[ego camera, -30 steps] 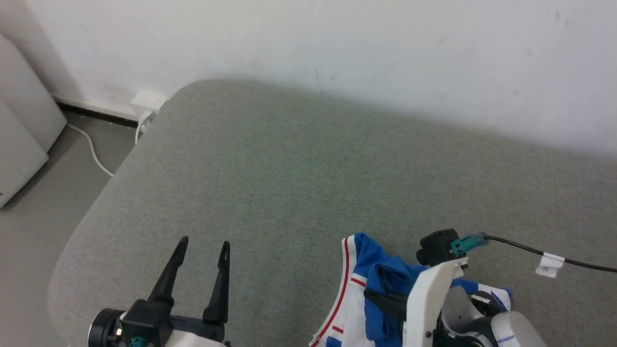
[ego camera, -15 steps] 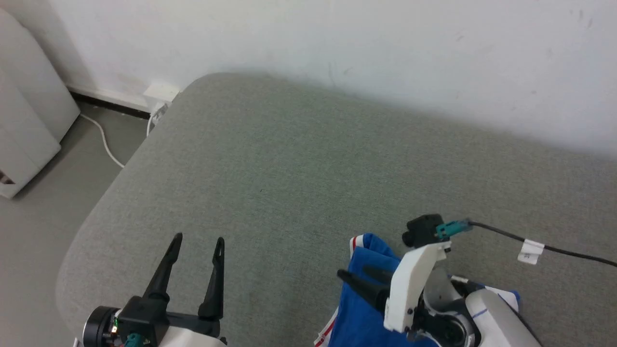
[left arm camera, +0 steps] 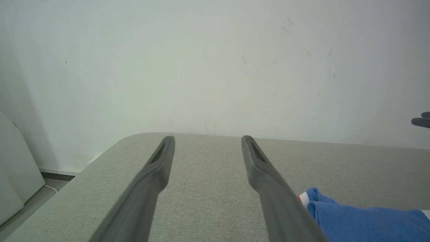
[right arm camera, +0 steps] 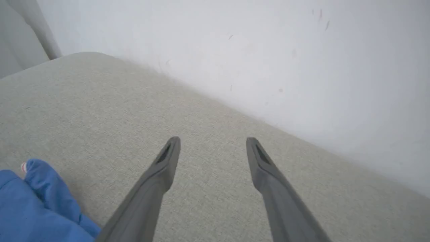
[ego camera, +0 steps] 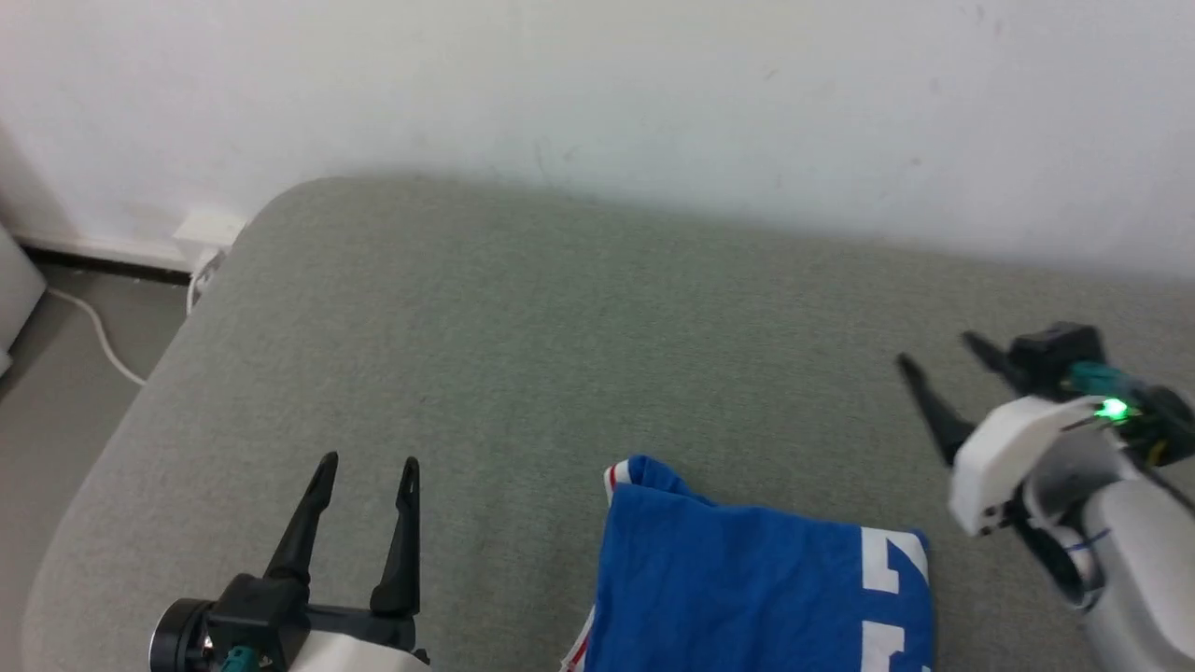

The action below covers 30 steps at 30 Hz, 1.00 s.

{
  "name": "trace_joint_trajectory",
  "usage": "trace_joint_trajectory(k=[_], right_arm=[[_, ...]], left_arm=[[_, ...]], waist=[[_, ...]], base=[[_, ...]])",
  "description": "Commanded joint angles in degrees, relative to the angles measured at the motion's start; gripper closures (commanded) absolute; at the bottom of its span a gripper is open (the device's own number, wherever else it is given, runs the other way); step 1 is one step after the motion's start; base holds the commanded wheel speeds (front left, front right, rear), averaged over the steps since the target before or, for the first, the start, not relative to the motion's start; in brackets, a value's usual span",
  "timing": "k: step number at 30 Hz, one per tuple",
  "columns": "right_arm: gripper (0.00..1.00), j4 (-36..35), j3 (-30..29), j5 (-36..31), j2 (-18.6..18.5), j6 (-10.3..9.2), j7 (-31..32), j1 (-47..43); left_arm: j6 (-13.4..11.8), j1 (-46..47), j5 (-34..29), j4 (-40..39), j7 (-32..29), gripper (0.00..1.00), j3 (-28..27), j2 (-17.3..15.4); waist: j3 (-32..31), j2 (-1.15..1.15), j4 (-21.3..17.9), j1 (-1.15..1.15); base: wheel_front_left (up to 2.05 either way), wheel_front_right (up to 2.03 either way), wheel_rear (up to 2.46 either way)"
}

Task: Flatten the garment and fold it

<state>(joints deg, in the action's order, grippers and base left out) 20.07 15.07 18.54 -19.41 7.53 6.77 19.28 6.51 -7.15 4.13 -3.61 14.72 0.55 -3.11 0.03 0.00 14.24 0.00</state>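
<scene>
The royal-blue garment lies in a compact folded block at the near middle of the grey cushioned surface, with white print at its right side and red-and-white trim at its far-left corner. The garment's far edge is visible in the left wrist view and in the right wrist view. My left gripper stands open to the garment's left, holding nothing. My right gripper is open and empty, raised to the garment's right and apart from it.
A white wall runs along the far edge of the surface. At the far left, a wall socket and a white cable sit on the grey floor beside a pale cabinet. The surface's rounded left edge drops to the floor.
My right gripper was low over the blue garment; it has let go and swung up and to the right. The garment now lies flat and folded. The head camera has also shifted.
</scene>
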Motion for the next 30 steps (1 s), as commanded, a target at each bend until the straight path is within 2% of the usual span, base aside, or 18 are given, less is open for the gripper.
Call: trace_joint_trajectory(k=[1,6,11,17,22,25,30], right_arm=[[0.0,0.3,-0.7,-0.9,-0.2,-0.04,-1.5,0.6],[0.0,-0.2,-6.2,-5.2,-2.2,-0.04,-9.5,-0.6],[0.0,-4.9,-12.1,-8.4,-1.6,-0.04,-15.3,-4.8],[0.0,-14.7,-17.9,-9.4,1.6,-0.04,-19.1,-13.7],[0.0,-22.1,-20.3,-10.1,7.0,-0.04,-20.4,-21.3],[0.0,-23.8,-19.5,-11.0,8.7,-0.04,-20.9,-25.0],[0.0,-22.5,-19.0,-10.7,10.1,-0.04,-21.0,-27.6]], left_arm=[[0.0,0.0,0.4,0.1,0.3,0.0,-0.2,0.2],[-0.1,0.2,2.0,0.2,0.3,0.0,-0.9,0.2],[0.1,0.9,2.0,0.4,0.3,0.0,-0.6,0.2],[0.2,1.2,2.0,1.1,0.3,0.0,-0.2,0.2],[0.4,1.1,1.1,1.4,0.3,0.0,0.0,0.2],[0.6,0.8,0.7,1.5,0.3,0.0,0.5,0.2],[0.7,0.4,1.1,0.7,0.3,0.0,1.0,0.2]], waist=[[-0.3,0.0,-2.1,0.0],[0.3,0.0,-4.9,0.0],[1.0,0.0,-6.9,0.0],[1.7,0.0,-8.7,0.0],[1.9,0.0,-9.8,0.0],[1.6,0.0,-10.3,0.0],[1.6,0.0,-11.0,0.0]], base=[[0.0,0.0,0.0],[0.0,0.0,0.0],[0.0,0.0,0.0],[0.0,0.0,0.0],[0.0,0.0,0.0],[0.0,0.0,0.0],[0.0,0.0,0.0]])
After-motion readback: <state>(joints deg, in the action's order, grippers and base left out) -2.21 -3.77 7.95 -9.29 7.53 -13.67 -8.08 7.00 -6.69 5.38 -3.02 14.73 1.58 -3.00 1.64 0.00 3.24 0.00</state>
